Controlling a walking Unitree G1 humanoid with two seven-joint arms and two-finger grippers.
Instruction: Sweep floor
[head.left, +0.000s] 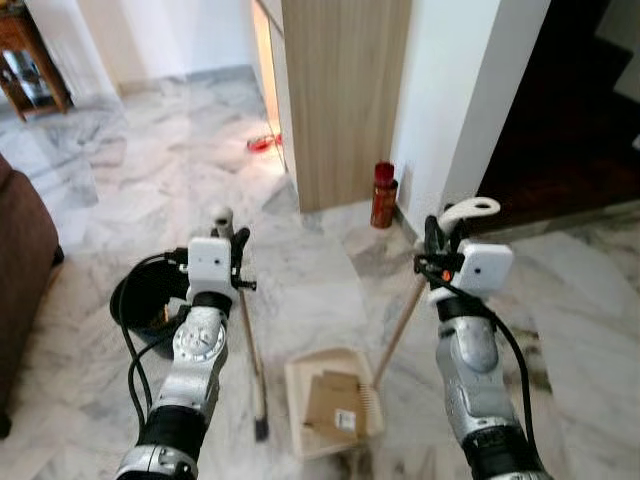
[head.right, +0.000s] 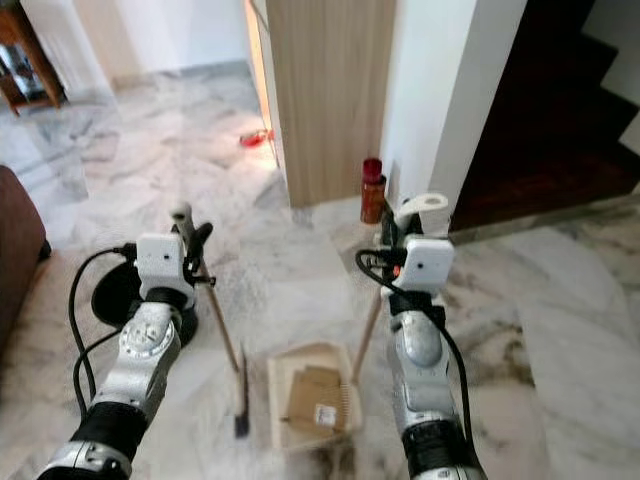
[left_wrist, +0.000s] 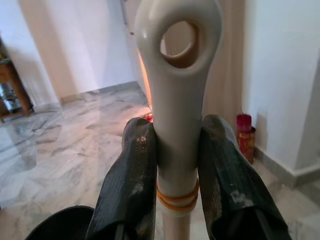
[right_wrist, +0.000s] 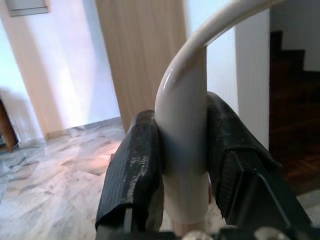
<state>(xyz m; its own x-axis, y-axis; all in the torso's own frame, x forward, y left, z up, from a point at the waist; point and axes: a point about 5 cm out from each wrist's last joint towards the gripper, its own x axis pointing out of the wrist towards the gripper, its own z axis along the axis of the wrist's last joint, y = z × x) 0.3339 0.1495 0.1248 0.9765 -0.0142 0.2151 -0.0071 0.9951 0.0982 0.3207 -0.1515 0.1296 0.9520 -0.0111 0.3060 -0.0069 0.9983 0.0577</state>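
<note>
My left gripper (head.left: 229, 240) is shut on the cream top of the broom handle (left_wrist: 176, 125). The thin stick runs down to a dark broom head (head.left: 261, 428) on the marble floor. My right gripper (head.left: 440, 245) is shut on the curved cream grip of the dustpan handle (right_wrist: 184, 150). That wooden shaft (head.left: 398, 330) slants down to the beige dustpan (head.left: 332, 402). The pan rests on the floor between my arms, and a piece of brown cardboard with a small label (head.left: 345, 420) lies in it.
A black round bin (head.left: 150, 300) stands by my left arm. A red canister (head.left: 384, 194) sits at the foot of the wooden cabinet (head.left: 345, 100). Red litter (head.left: 262, 144) lies further off by the cabinet. A brown sofa (head.left: 20, 260) is at left, dark stairs (head.left: 580, 110) at right.
</note>
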